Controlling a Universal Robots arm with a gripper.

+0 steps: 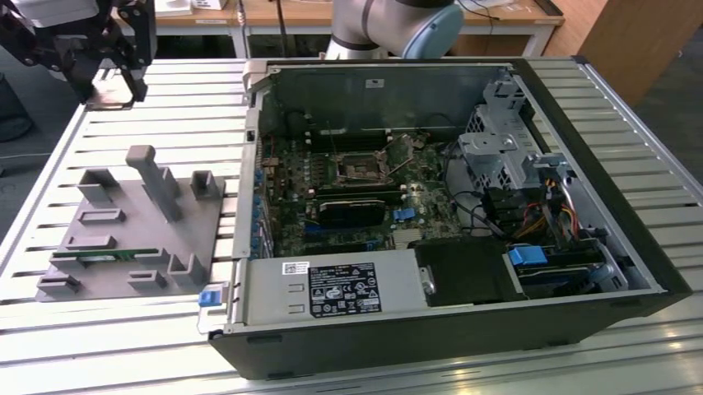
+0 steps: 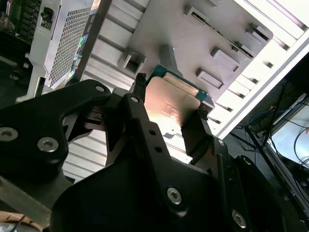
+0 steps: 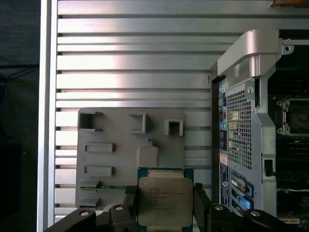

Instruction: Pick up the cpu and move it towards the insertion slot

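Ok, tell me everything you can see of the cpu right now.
The cpu is a small flat square chip: a silvery metal lid on a green board whose edge shows around it. In both wrist views it sits between the fingers of the black gripper, one finger against each of two opposite sides, held up above the grey holder and the slatted table, beside the open computer case. Its lid catches a warm reflection in the second wrist view.

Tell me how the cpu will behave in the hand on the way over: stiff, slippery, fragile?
The cpu looks a flat rigid plate, so it probably won't flex. The hand seems to pinch it only by two opposite edges, and the lid shines smooth in the second wrist view, so it might slip if jolted. Thin and small, it is likely light.
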